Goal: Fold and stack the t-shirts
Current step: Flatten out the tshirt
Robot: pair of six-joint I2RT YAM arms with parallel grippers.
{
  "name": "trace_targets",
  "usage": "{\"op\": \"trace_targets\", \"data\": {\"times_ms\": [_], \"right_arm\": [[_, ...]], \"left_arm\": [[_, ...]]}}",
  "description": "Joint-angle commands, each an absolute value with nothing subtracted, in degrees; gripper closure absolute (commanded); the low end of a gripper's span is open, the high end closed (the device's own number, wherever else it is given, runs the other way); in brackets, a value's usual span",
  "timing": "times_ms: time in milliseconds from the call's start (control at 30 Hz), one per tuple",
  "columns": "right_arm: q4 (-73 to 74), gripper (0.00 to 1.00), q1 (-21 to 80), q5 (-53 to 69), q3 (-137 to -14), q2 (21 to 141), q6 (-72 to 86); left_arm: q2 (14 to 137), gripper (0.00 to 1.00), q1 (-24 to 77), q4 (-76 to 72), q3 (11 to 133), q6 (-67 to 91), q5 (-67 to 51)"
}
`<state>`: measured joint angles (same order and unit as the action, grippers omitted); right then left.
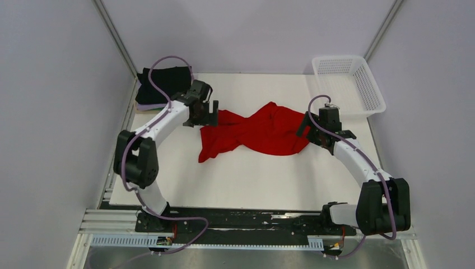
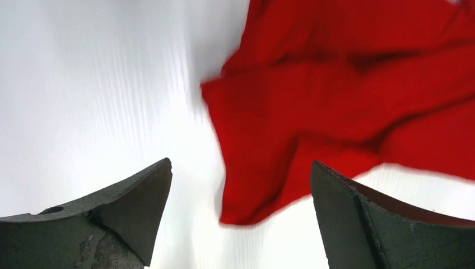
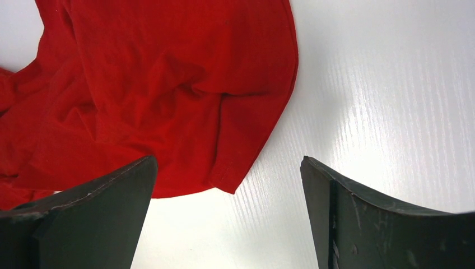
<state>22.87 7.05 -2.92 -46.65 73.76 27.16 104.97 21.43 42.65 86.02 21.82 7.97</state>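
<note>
**Red shirt bunched, both ends waiting**

The red shirt [image 1: 255,134] lies crumpled mid-way across the table [image 1: 252,179]. My left gripper [image 2: 241,188] and right gripper [image 3: 229,168] hang wide open and empty, one at each end. I'd pinch true corners, probably the hem, then spread it flat.

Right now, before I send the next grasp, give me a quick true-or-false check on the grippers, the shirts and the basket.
1. The left gripper and right gripper are both open. True.
2. The red t-shirt is folded into a neat square. False: it lies crumpled and twisted on the table, between the two grippers.
3. The white basket sits at the far right corner. True.
4. The black t-shirt is inside that basket. False: it lies folded at the far left corner, behind the left arm.
</note>
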Motion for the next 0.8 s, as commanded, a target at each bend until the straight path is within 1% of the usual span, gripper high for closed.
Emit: {"op": "trace_targets", "data": {"times_ms": [0,133,233,300,400,500,567,600,633,667,700,733,767], "right_arm": [[20.68,0.0,7.34,-3.71,-46.41,74.01,28.14],[20.67,0.0,7.38,-4.28,-46.08,74.24,28.28],[20.6,0.0,7.32,-4.2,-45.88,74.27,28.52],[20.57,0.0,7.31,-3.76,-45.88,74.58,28.41],[20.56,0.0,7.3,-3.47,-45.97,74.97,28.54],[20.54,0.0,7.36,-3.67,-46.04,75.17,28.61],[20.53,0.0,7.3,-3.73,-45.99,75.38,28.56],[20.52,0.0,7.3,-3.71,-45.85,75.41,28.63],[20.52,0.01,7.36,-3.56,-45.69,75.55,28.88],[20.49,0.01,7.35,-3.25,-45.56,75.69,29.19],[20.46,0.03,7.32,-2.72,-45.41,75.98,29.44],[20.48,0.04,7.34,-2.19,-45.24,76.22,29.63],[20.48,0.06,7.3,-1.67,-45.06,76.59,29.8]], "left_arm": [[90.43,0.0,21.48,41.97,70.7,25.61,7.63],[83.09,0.0,21.51,37.87,57.99,30.12,2.96],[80.02,0.02,21.45,34.07,52.73,32.17,0.66],[79.84,0.03,21.47,31.56,50.65,32.97,-0.84],[81.14,0.08,21.45,25.46,47.77,34.26,-4.44],[85.11,0.13,21.45,22.28,46.69,35.08,-5.88],[88.16,0.21,21.49,21.79,47.12,34.97,-5.64],[89.04,0.3,21.47,21.82,47.73,34.85,-5.72],[90.51,0.36,21.45,21.85,48.21,34.78,-6.04],[91.04,0.49,21.45,21.82,48.36,34.71,-6.32],[91.62,0.55,21.45,21.8,48.59,34.67,-6.85],[91.53,0.69,21.45,21.93,48.68,34.62,-7.03],[91.2,0.77,21.45,22.31,48.76,34.62,-7.23]]}}
